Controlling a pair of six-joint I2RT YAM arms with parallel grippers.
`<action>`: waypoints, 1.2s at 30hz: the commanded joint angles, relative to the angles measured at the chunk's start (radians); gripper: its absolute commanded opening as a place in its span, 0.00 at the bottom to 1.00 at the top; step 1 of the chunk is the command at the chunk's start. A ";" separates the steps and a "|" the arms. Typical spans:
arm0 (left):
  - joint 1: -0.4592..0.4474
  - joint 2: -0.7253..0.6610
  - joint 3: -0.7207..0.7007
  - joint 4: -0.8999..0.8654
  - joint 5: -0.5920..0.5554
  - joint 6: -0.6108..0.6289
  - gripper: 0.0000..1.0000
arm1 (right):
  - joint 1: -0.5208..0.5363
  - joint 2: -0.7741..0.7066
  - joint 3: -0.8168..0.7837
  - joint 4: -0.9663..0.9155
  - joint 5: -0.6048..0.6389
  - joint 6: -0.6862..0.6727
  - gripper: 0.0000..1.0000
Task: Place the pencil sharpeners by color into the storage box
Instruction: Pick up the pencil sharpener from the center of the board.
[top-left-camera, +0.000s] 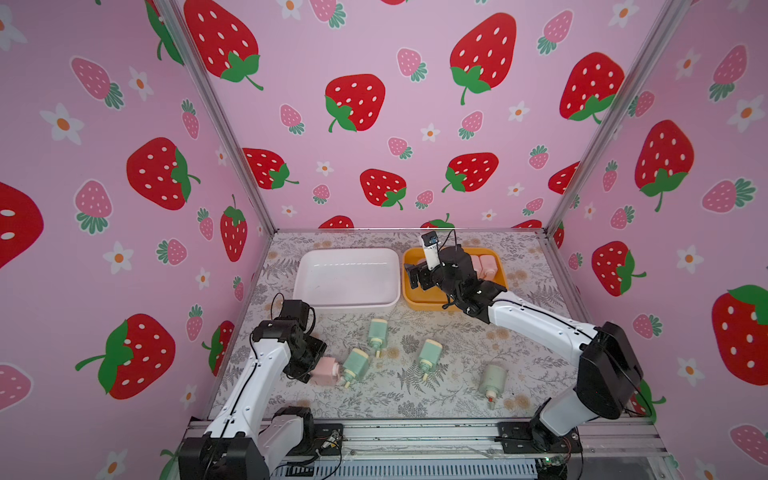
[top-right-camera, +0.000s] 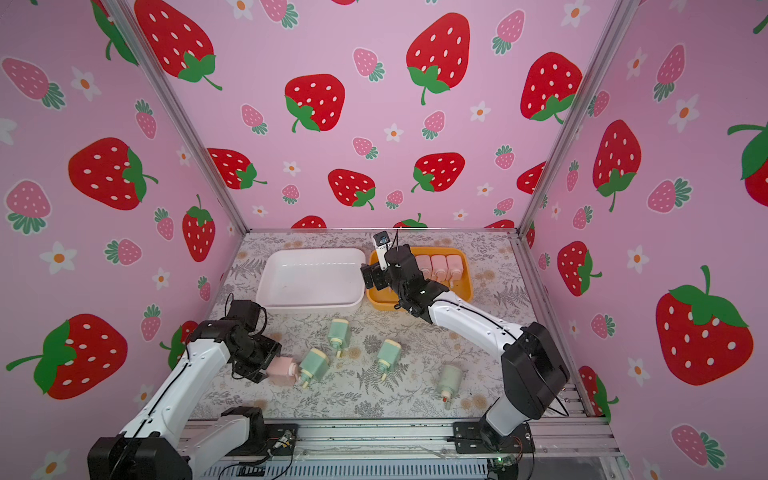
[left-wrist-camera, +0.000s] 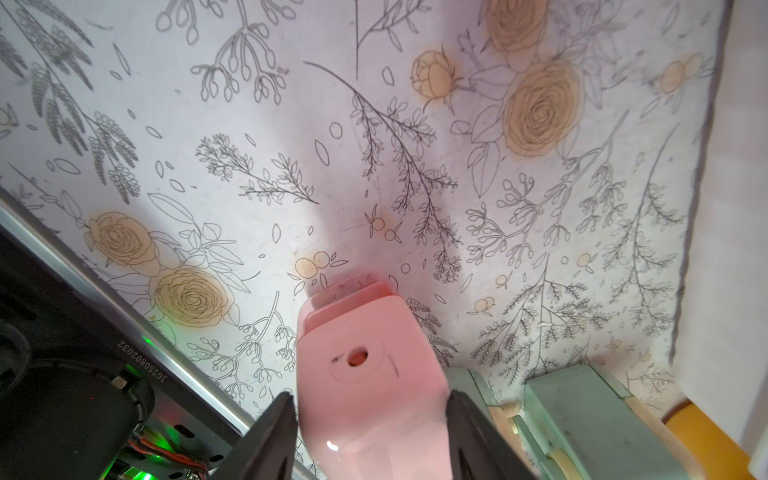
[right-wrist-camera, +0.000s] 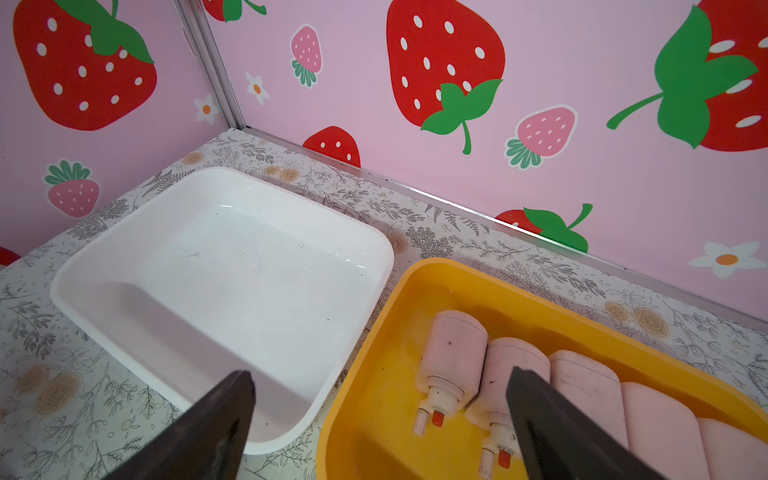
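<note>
The left gripper (left-wrist-camera: 370, 395) brackets the pale pink boxy plastic sharpener (left-wrist-camera: 365, 332) lying on the floral tabletop (top-left-camera: 457, 395) (pinching yet? cannot tell); squeeze squarely, then lift straight, clear of the neighbouring mint green sharpener (top-left-camera: 357, 365).

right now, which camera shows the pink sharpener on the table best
Left wrist: the pink sharpener sits close-up inside the left end effector, its hole visible. Both top views show the sharpener small and distant. Right wrist misses it.
</note>
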 joint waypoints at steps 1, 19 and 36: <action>0.008 0.006 -0.018 -0.035 -0.036 0.013 0.71 | 0.017 -0.012 0.002 0.019 0.035 -0.048 1.00; 0.008 -0.016 -0.119 0.054 0.072 -0.094 0.78 | 0.081 0.022 0.034 0.014 0.137 -0.165 1.00; 0.005 -0.054 -0.034 0.046 -0.010 0.081 0.00 | 0.098 0.003 0.007 0.042 0.090 -0.130 1.00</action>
